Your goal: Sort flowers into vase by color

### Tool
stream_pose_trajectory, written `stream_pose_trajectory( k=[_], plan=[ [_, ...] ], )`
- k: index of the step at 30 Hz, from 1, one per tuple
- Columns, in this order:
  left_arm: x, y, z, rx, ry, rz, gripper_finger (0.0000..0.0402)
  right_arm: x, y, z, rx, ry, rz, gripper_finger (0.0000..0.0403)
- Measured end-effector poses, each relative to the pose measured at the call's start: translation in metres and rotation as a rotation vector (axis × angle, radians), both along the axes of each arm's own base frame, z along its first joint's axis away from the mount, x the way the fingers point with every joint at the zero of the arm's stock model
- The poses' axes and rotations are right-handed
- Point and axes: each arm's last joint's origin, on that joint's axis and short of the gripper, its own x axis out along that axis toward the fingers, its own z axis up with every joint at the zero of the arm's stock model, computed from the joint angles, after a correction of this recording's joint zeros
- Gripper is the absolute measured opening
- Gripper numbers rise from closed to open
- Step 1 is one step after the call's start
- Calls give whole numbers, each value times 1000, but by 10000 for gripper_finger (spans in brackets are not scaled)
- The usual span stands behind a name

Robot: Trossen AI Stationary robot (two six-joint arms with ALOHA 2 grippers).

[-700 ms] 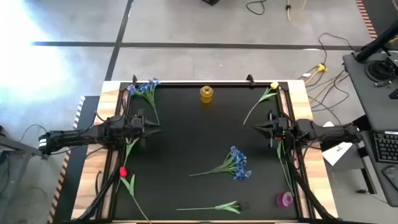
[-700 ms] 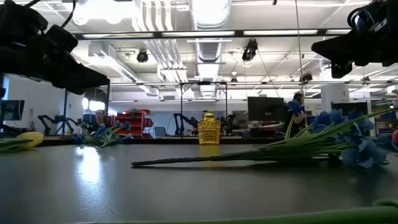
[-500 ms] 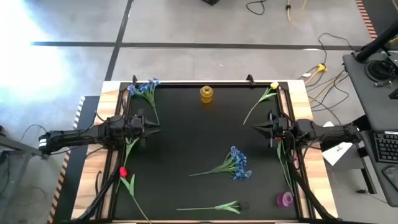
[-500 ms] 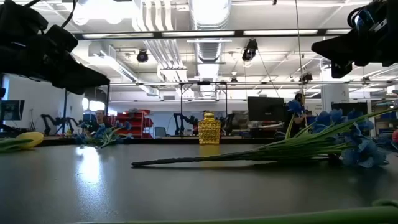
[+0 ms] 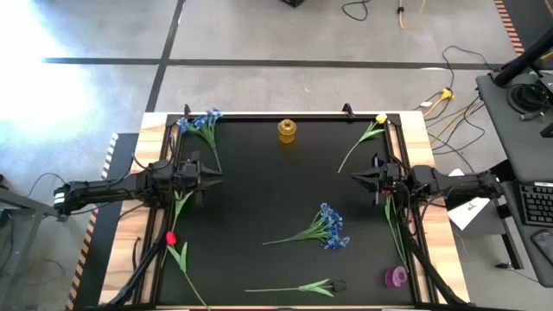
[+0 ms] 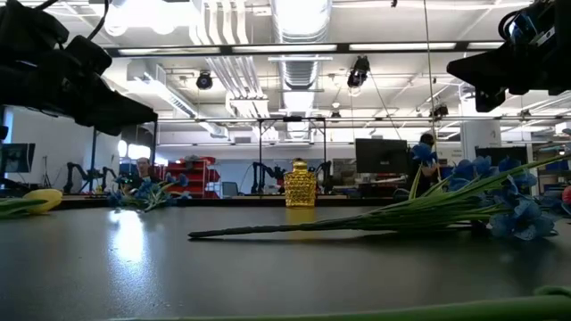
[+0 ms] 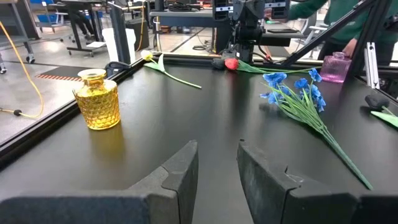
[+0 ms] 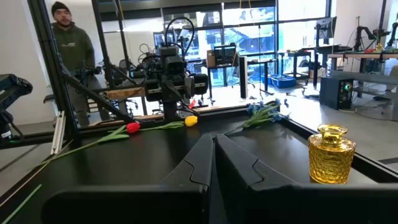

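The scene is lit from above by long ceiling strip lights, which are seen blown out to white in the low view. A pale glare is reflected on the black table top there, and the near edge of the table is rendered soft. In the high view the upper left corner of the floor is washed out by strong light. Daylight is admitted through large windows behind the other robot arm in the right wrist view.
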Motion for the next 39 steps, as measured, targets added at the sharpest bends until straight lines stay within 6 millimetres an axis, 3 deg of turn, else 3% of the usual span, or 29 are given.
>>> stream_pose_trajectory(
  k=[34, 36, 39],
  plan=[
    [0, 0, 0, 0, 0, 0, 100, 0, 0, 0, -1, 0, 0, 13],
    [0, 0, 0, 0, 0, 0, 100, 0, -1, 0, -122, 14, -34, 13],
    [0, 0, 0, 0, 0, 0, 100, 0, -3, 1, -470, 74, -129, 13]
  ],
)
